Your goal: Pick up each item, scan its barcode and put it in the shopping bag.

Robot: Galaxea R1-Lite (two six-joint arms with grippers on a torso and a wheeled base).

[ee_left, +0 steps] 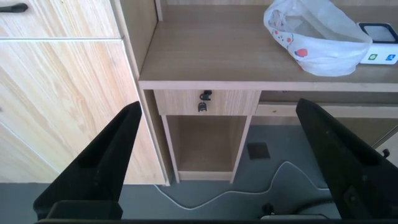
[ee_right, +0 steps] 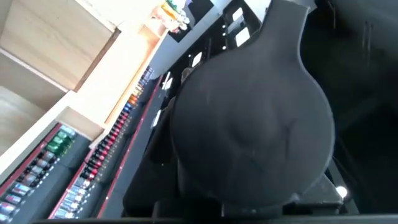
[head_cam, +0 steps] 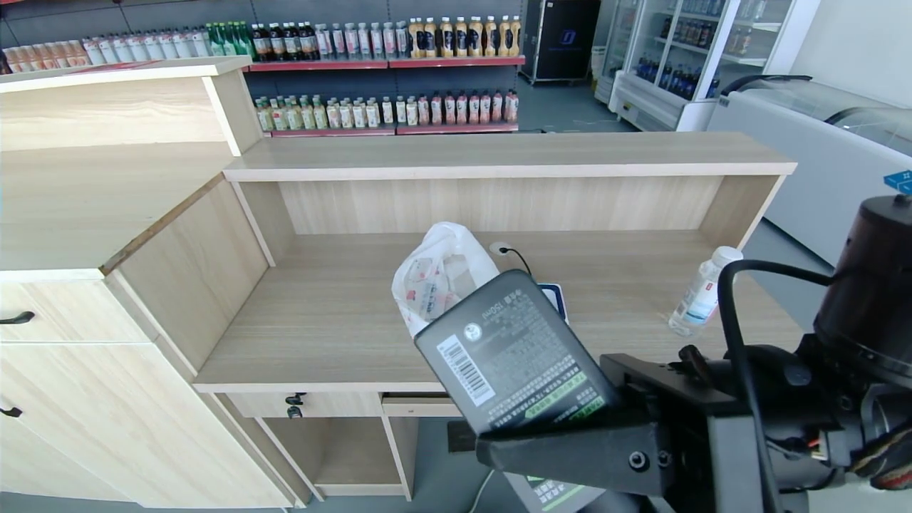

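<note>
Pouch (head_cam: 513, 349) being held up, barcode (head_cam: 464, 370) showing
Right gripper (head_cam: 563, 438) is clamping it in front of the shopping bag (head_cam: 442, 274); left gripper (ee_left: 217, 106) is hanging wide open by the drawer (ee_left: 205, 101).

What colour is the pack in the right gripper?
The pack is black, with a white barcode label and a green strip; head view shows it best.

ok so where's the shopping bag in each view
head view: shopping bag mid-frame on the desk, behind the black pouch.
left wrist view: on the desk, to the right of the drawer keys.
right wrist view: can't make it out; the black pouch blocks most of it.
shared landmark: the drawer keys, in the head and left wrist views.
</note>
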